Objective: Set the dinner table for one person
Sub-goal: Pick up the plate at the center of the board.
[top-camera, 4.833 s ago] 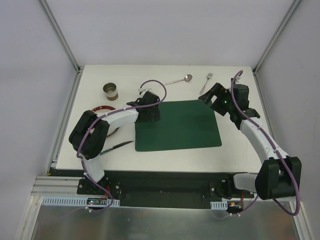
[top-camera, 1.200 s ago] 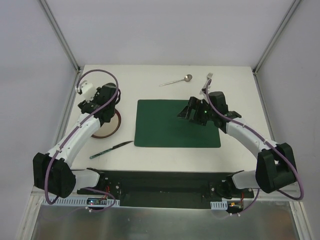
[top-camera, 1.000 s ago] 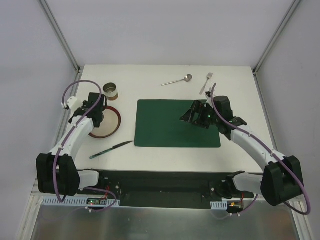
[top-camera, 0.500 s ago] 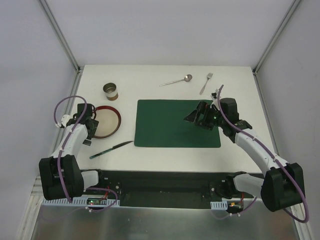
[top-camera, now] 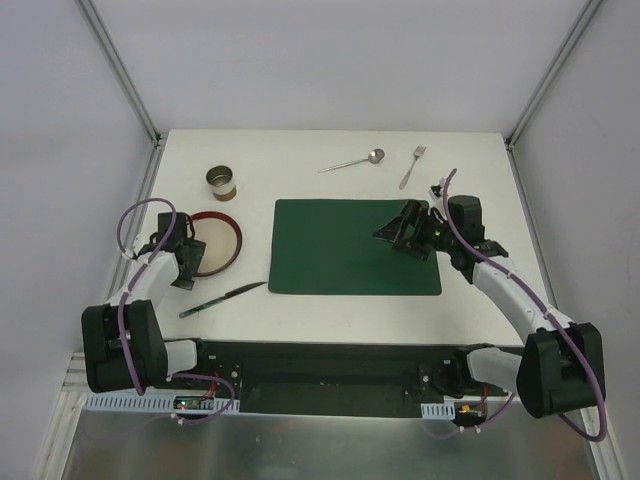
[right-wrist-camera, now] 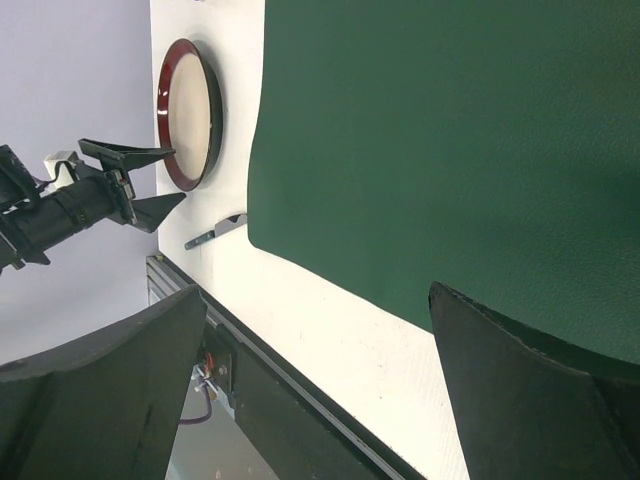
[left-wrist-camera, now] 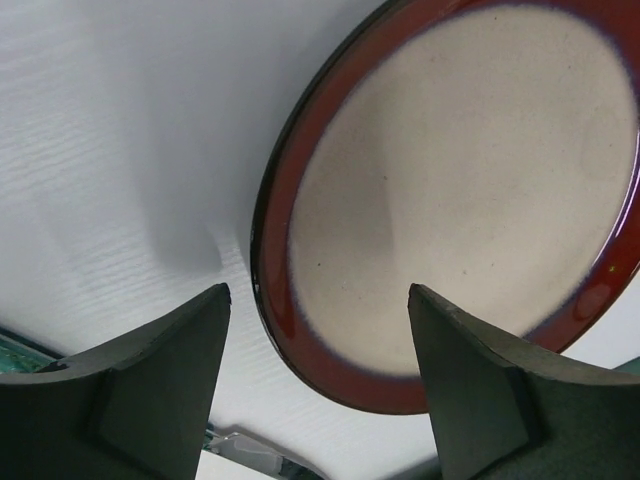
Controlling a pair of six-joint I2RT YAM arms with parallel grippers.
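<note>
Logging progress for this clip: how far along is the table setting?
Done: the green placemat lies flat in the middle of the dinner table. In hand: nothing is held. The open left gripper sits at the plate's left rim, apparently lining up a grasp. The open right gripper hovers over the placemat's right side. Left: plate, cup, spoon, fork and knife all lie off the placemat.

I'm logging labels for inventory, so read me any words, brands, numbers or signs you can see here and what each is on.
No text can be read in any view.
Table, placemat, plate, knife, spoon, fork: no marks show.
Cup: the band on its side is too small to read.
</note>
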